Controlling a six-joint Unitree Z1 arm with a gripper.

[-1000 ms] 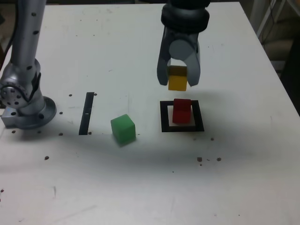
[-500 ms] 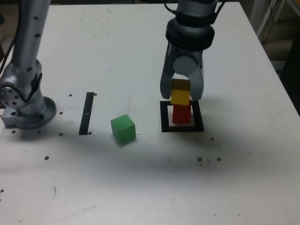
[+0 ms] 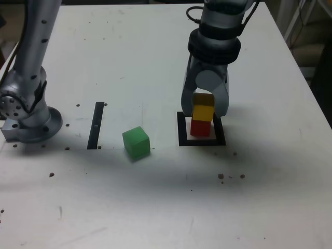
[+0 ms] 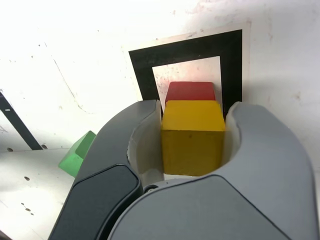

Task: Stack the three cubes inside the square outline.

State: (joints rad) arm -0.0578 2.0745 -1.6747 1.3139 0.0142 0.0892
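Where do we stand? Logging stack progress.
Gripper around small yellow cube, sitting on red cube inside black square outline. Green cube still loose on table. Nothing obstructing.

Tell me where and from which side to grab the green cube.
Come straight down from above onto the green cube and close on two opposite vertical faces. It sits flat and alone on the table, turned slightly askew to the black strip, so twist the pincer to match its faces.

Small matte yellow cube (image 3: 203, 112) between jaws, atop small matte red cube (image 3: 200, 127) inside flat black square outline (image 3: 181, 128); small matte green cube (image 3: 136, 142) toward exterior view's left of jaws, on desk (image 3: 155, 52).
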